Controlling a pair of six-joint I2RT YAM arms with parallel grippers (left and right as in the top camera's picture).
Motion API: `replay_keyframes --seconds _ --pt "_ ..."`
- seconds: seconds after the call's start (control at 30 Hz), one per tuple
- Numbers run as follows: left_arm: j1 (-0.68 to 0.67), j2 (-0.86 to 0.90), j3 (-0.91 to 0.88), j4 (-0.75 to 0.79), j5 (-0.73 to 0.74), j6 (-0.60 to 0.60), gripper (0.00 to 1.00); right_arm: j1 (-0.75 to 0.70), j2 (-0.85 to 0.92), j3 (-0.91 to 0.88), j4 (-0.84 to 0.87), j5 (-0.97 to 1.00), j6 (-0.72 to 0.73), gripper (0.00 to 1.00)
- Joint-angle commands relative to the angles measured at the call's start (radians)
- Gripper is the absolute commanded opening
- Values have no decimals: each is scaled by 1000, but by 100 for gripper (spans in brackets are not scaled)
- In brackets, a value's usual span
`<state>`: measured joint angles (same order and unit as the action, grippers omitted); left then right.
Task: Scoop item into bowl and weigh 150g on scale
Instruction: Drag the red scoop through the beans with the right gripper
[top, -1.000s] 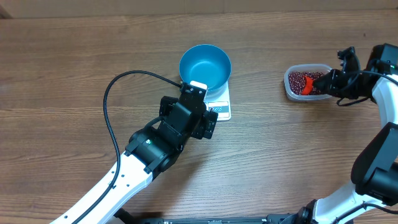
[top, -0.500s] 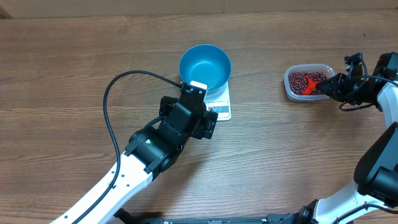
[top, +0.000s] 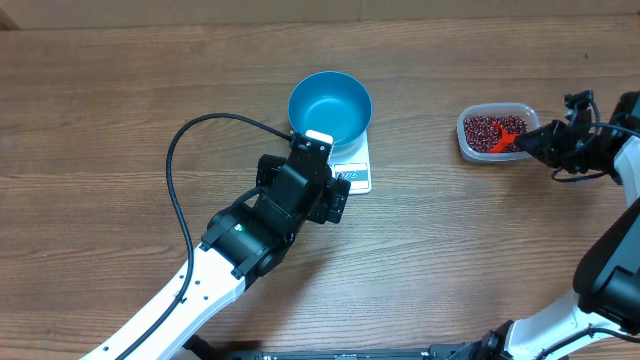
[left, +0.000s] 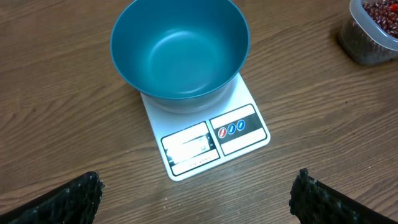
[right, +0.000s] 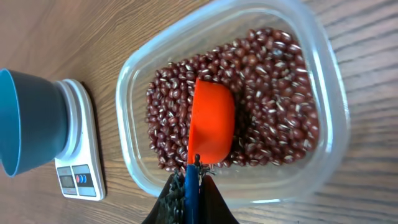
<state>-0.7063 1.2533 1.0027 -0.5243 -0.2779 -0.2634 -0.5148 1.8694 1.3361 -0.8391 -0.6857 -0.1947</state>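
The blue bowl (top: 330, 105) (left: 180, 53) stands empty on the white scale (top: 357, 176) (left: 211, 140). My left gripper (left: 196, 196) hovers just in front of the scale, open wide with nothing between its fingers. At the right, the dark red beans (top: 482, 127) (right: 273, 93) fill a clear plastic tub (top: 466, 146) (right: 333, 93). My right gripper (top: 538, 142) (right: 191, 182) is shut on the blue handle of an orange scoop (top: 507, 134) (right: 211, 121). The scoop's cup lies on the beans, rounded back upward, near the tub's wall on the gripper's side.
The left arm's black cable (top: 185, 150) loops over the wooden table (top: 120, 90) left of the bowl. The tub (left: 373, 28) shows at the top right corner of the left wrist view. The right arm's base rises at the right edge.
My right gripper has drawn back to the right, dragging the scoop across the beans toward the tub's right wall. The left arm, bowl and scale have not moved.
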Motion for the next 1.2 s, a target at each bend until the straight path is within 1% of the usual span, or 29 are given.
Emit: replay_keyframes --seconds 0.0,0.23,0.33,0.57,1.17 --pt "-1 9 -7 1 -17 -14 100 -17 7 -8 2 -27 12 4" --pt "-1 9 -7 1 -18 -14 100 -18 12 -16 17 -27 16 4" --pt "-1 9 -7 1 -17 -14 100 -18 40 -37 42 -29 44 4" --pt "-1 9 -7 1 -17 -14 100 -18 111 -40 49 -98 45 4" --pt "-1 9 -7 1 -18 -14 100 -18 119 -40 72 -126 42 4"
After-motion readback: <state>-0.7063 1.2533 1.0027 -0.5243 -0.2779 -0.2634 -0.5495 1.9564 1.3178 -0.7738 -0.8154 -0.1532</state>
